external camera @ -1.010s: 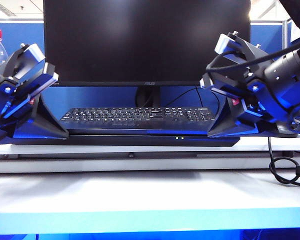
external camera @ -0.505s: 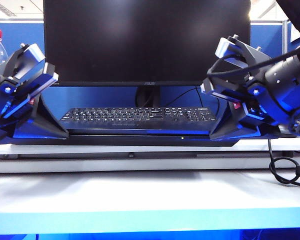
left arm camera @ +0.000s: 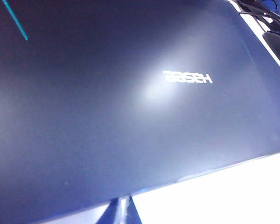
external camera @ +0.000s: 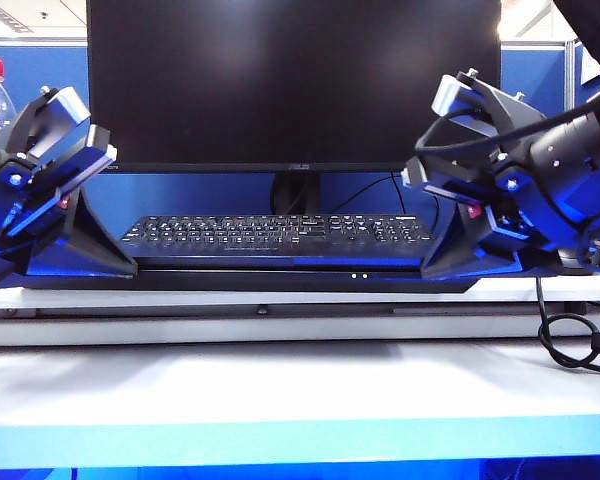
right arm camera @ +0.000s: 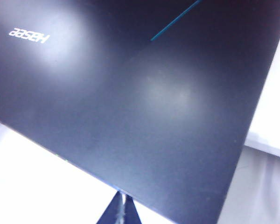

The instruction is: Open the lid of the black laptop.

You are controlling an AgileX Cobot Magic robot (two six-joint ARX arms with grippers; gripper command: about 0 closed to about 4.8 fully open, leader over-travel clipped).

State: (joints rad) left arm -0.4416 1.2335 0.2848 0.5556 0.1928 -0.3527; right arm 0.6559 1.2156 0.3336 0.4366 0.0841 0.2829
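My left tool (external camera: 92, 243) is resting at the left end of the black laptop (external camera: 280, 283), and my right tool (external camera: 462, 245) is resting at the right end. In the exterior view the laptop is lying shut and flat on the tabletop (external camera: 300, 380), front edge toward the camera. A separate keyboard (external camera: 275, 230) and an ASUS monitor (external camera: 293, 80) are standing just behind it. From this angle I cannot tell how far either tool is spread.

In the left wrist view, the left tool (left arm camera: 123, 207) is showing its fingers pressed together into one narrow tip, holding nothing. The tip is sitting at the front edge of the lid (left arm camera: 130, 116), whose outer face is filling the picture.

In the right wrist view, the right tool (right arm camera: 120, 205) is likewise showing fingers pressed together and gripping nothing, its tip at the same front edge of the lid (right arm camera: 144, 116).

Hazards, as I am judging them:
- The lid is glossy, so a tip may be sliding off instead of catching under the edge.
- Uneven lifting at the two ends may be twisting the thin panel.
- A stiff hinge may be raising the base with the lid.
- A lid swung too far may be striking the keyboard.
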